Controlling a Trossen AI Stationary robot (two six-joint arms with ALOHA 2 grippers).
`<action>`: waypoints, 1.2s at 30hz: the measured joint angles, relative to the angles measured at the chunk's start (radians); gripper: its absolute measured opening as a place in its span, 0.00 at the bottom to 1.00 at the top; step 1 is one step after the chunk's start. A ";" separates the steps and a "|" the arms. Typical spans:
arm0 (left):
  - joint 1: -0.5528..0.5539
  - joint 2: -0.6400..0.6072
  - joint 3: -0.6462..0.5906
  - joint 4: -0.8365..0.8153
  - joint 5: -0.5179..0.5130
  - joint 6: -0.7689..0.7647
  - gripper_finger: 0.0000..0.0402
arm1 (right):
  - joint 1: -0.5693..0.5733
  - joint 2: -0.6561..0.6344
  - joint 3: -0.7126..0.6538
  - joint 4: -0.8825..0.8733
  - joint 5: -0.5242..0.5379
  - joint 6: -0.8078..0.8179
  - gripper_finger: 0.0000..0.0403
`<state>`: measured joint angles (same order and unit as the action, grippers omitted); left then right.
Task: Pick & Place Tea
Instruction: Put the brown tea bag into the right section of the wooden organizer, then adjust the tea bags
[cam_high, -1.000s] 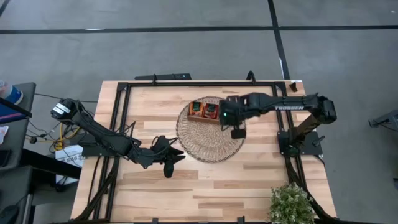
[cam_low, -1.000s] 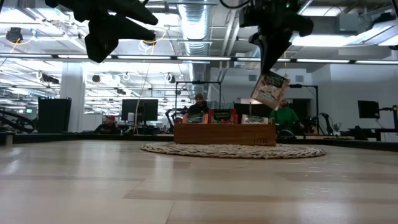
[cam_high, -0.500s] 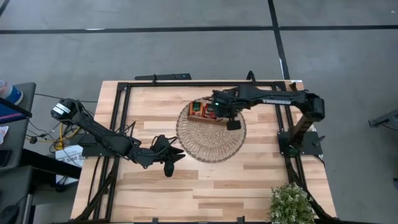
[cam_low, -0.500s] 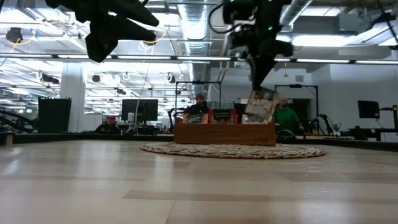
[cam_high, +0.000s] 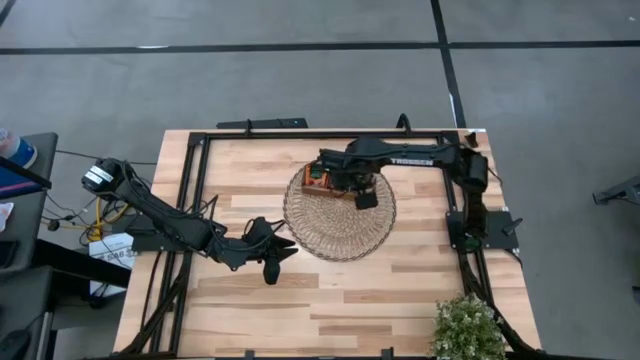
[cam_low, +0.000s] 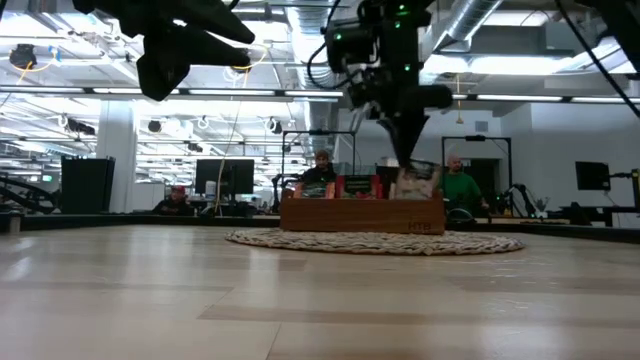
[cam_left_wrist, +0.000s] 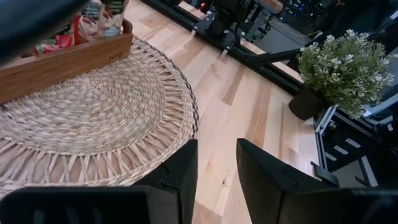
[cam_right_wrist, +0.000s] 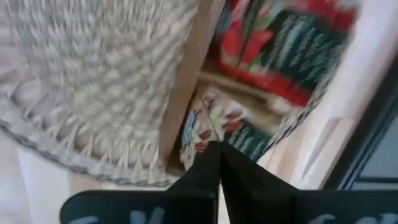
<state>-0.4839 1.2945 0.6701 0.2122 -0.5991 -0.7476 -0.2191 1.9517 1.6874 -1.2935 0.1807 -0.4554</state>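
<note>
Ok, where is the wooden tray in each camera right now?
High view: wooden tray on the round mat's far edge, partly under the right arm.
Low view: centre, on the mat.
Left wrist view: upper left corner.
Right wrist view: its wall runs diagonally through the middle.
Shared landmark: the round mat.
</note>
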 joint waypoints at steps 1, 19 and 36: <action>0.000 0.000 0.000 0.000 0.000 0.000 0.25 | 0.000 0.013 0.006 -0.007 -0.001 0.000 0.00; 0.000 0.000 0.000 -0.001 0.000 -0.002 0.25 | 0.000 0.044 0.010 0.044 -0.025 -0.016 0.00; 0.000 0.000 0.000 -0.003 0.001 -0.002 0.25 | -0.002 0.040 0.010 0.037 0.140 0.003 0.31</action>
<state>-0.4839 1.2945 0.6701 0.2096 -0.5983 -0.7494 -0.2207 1.9917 1.6971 -1.2560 0.3203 -0.4526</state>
